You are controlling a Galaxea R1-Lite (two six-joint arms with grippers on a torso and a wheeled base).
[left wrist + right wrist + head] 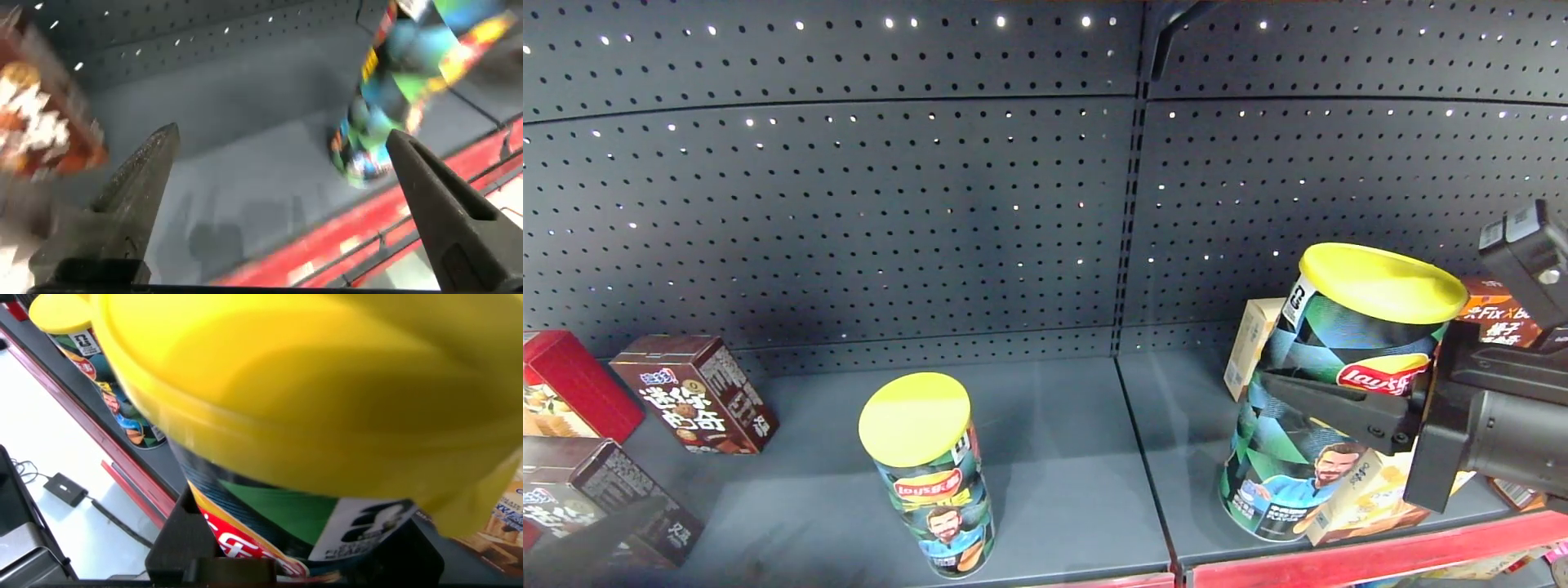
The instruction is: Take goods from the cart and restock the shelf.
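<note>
snugly inside right claw (1339, 400): chip can (1327, 392)

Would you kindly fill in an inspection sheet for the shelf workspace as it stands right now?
Surface: dark grey shelf, two boards meeting at a seam.
Job's things: one yellow-lidded chip can stands free mid-shelf; a second chip can is clamped, leaning, over the right board.
Clutter: brown boxes and a red box at left; pale boxes behind and beside the clamped can.
Grippers: right gripper shut on the second chip can; left gripper open, holding nothing.
Cables: black cable with a small box on the floor below.
Surroundings: perforated back panel; red rail along the shelf front.
</note>
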